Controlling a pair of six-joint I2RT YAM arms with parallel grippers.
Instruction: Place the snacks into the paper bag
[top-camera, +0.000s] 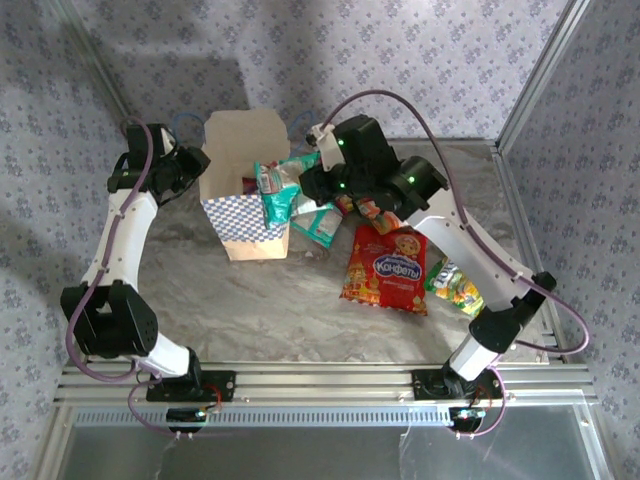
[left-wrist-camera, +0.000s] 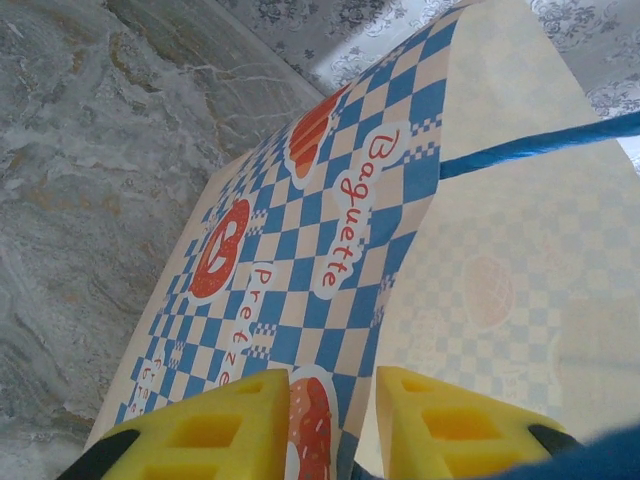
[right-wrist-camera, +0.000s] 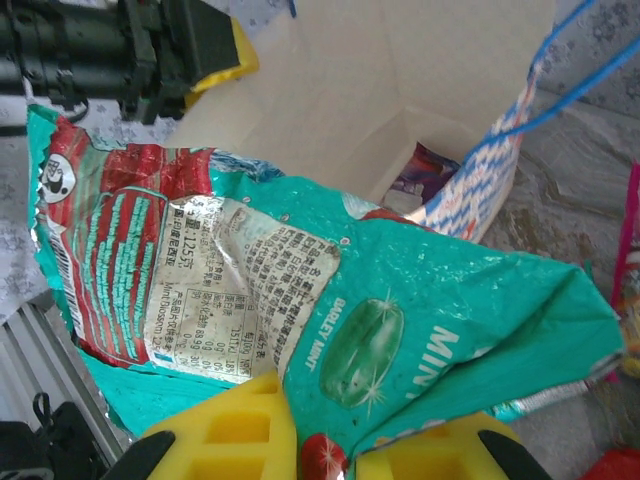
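We're at the mouth of the paper bag now. The right gripper is pinched tight on a teal mint packet, holding it by the middle of one long edge. The packet's long axis runs crosswise to the fingers. From above, the packet hangs against the bag's right rim, and the opening lies just beyond it, toward the left arm. That's the relation that matters. The packet is wide, and we judge that carried in crosswise it could catch on the rim, so it wants lifting over and tipping end-first.

The left gripper straddles the bag's left wall with paper between the yellow fingers. We can't tell whether they're actually clamped on it. A blue cord handle runs right beside that wall. Down inside the bag we spot a purple-white packet on the bottom.

Waiting on the table, all on the right arm's side, are another teal-white packet just beside the bag, the big red packet and a green-yellow packet.
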